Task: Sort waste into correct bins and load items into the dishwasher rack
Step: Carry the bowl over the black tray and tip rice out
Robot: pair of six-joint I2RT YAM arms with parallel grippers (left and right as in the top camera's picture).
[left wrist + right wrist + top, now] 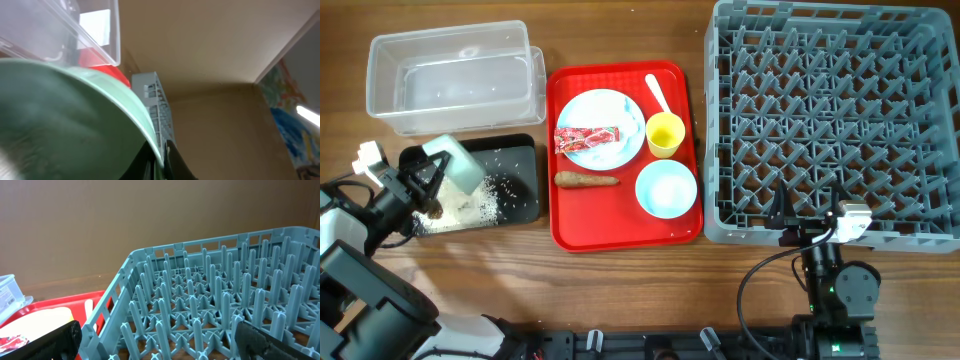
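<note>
At left gripper (432,172): jaws clamped on the rim of mint bowl (457,164), which is tipped over black tray (528,146) with rice (485,203) beneath. Bowl: likely light, rigid, slick plastic, so a rim pinch suits. Right gripper (808,222): spread wide, empty, beside dishwasher rack (830,110).

- A robot lab bench: robot arms (838,290) mounted at a wooden table (620,290).
- A grey dishwasher rack (835,110) stands straight on that table.
- Bare brown wall (125,220), colourful poster (287,115), strip light (307,116).
</note>
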